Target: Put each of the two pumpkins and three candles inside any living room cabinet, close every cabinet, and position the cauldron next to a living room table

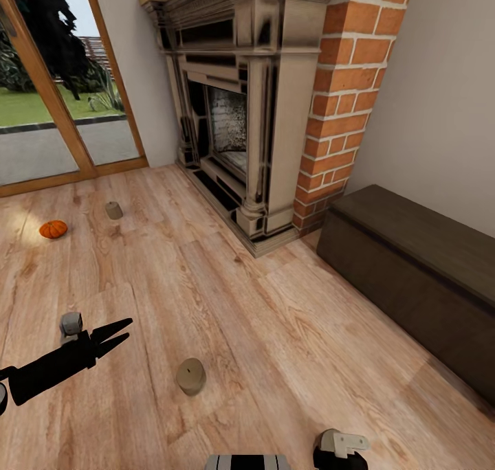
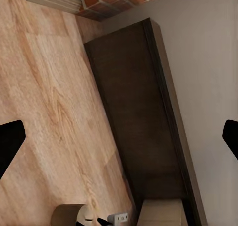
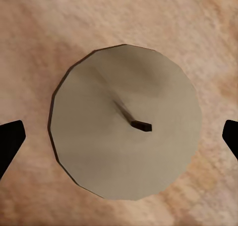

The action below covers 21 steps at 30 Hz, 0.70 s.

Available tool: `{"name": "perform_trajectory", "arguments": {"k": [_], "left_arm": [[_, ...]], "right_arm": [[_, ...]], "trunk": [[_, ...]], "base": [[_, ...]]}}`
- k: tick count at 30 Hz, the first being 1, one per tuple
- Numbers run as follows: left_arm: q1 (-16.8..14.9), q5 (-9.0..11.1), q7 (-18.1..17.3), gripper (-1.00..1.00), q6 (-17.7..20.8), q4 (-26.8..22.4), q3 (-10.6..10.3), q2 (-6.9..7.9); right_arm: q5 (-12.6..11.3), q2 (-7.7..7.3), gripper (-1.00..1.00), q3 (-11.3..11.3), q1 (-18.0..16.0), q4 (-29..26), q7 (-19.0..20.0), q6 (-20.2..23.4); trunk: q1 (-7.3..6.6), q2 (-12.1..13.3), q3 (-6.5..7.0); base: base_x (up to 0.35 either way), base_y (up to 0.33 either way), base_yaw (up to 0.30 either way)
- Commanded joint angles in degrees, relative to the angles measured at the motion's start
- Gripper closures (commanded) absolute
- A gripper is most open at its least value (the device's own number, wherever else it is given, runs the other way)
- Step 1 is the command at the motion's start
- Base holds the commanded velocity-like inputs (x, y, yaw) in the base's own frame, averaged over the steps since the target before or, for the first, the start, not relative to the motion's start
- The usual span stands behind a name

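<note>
Head view: wood floor [image 1: 289,332], stone fireplace [image 1: 240,99] with a brick column [image 1: 337,106] to its right, glass door [image 1: 48,85] at the far left.

Cabinet [image 1: 419,277] stands against the wall at the right, just past the brick column, with no drawer visibly pulled out. In the left wrist view the cabinet [image 2: 139,117] runs lengthwise, flat dark top, wall alongside.

Three candles are visible:
- near candle [image 1: 191,376] on the floor, centre foreground, between the two arms
- far candle [image 1: 114,210] near the door
- third candle [image 3: 126,119] directly under the right wrist camera, seen top-down, wick visible, standing on the floor

One pumpkin [image 1: 53,229] sits on the floor at the far left, near the far candle but apart from it.

Left gripper [image 1: 117,337] hangs over the floor at lower left, jaws spread, empty. In its wrist view both fingertips [image 2: 10,144] sit at the frame edges, wide apart.

Right gripper [image 3: 119,139] hangs above the third candle, jaws wide, fingertips [image 3: 10,141] either side, not touching it.
</note>
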Motion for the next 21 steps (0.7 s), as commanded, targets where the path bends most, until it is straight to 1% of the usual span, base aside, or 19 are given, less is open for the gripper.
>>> {"name": "perform_trajectory", "arguments": {"k": [1, 3, 9, 15, 21], "left_arm": [[-0.03, -0.12, -0.24, -1.0, 0.27, 0.03, 0.06, 0.0], [-0.03, -0.12, -0.24, -1.0, 0.27, 0.04, 0.01, 0.0], [-0.03, -0.12, -0.22, -1.0, 0.27, 0.0, -0.07, 0.0], [-0.03, -0.12, -0.24, -1.0, 0.27, -0.01, 0.04, 0.0], [-0.03, -0.12, -0.24, -1.0, 0.27, -0.03, 0.06, 0.0]], "right_arm": [[-0.58, -0.01, -1.0, 0.49, -0.03, 0.05, -0.19, -0.23], [-0.58, -0.01, -1.0, 0.49, -0.03, 0.1, -0.17, -0.27], [-0.58, -0.02, -1.0, 0.49, -0.03, 0.12, -0.16, -0.33], [-0.58, -0.02, -1.0, 0.49, -0.03, 0.13, -0.16, -0.33], [-0.58, -0.02, -1.0, 0.49, -0.03, 0.13, -0.16, -0.33]], "trunk": [[-0.01, -0.02, -0.04], [-0.01, -0.02, -0.04], [0.14, -0.1, -1.37], [0.14, -0.1, -1.37], [0.3, -0.18, -2.7]], "base": [[0.0, 0.0, 0.0], [0.0, 0.0, 0.0], [0.0, 0.0, 0.0], [0.0, 0.0, 0.0], [0.0, 0.0, 0.0]]}}
